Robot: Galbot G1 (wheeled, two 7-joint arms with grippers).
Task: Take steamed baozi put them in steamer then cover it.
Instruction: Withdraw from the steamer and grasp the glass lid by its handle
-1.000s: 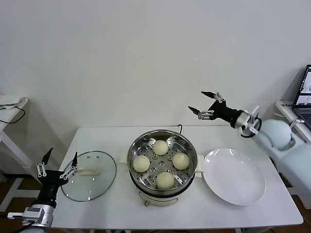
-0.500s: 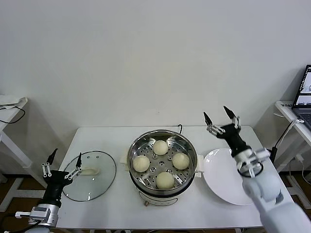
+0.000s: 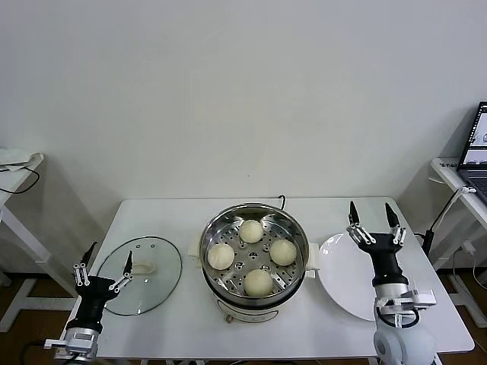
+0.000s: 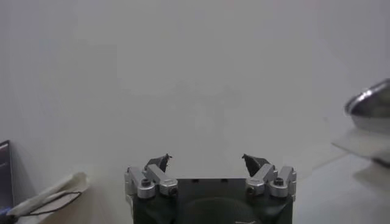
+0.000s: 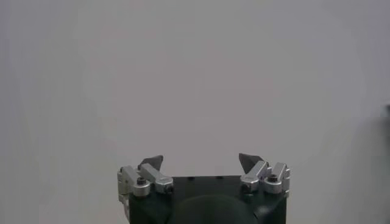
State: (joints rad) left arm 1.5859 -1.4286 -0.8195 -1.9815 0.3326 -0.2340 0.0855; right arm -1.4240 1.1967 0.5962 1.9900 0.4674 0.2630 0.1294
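Note:
The steamer (image 3: pixel 209 230), a shiny steel pot with a perforated tray, stands mid-table, and its edge shows in the left wrist view (image 4: pixel 370 109). Several cream-white baozi (image 3: pixel 251 230) sit on the tray. The cover (image 3: pixel 156 287), a clear glass lid with a white handle, lies flat on the table left of the pot. My left gripper (image 3: pixel 110 252) (image 4: pixel 208 159) points toward the back wall at the table's front left, in front of the lid, open and empty. Over the white plate's near side, my right gripper (image 3: pixel 370 207) (image 5: pixel 201 159) also points toward the back wall, open and empty.
A flat white plate (image 3: pixel 338 275) lies right of the steamer. A laptop (image 3: pixel 479 144) sits on a side surface at far right. A white side table with a cable (image 3: pixel 15 163) is at far left. A white wall stands behind the table.
My right arm has swung from high at the back right down to the front, fingers now pointing toward the back wall over the plate. My left gripper has drifted slightly nearer and lower.

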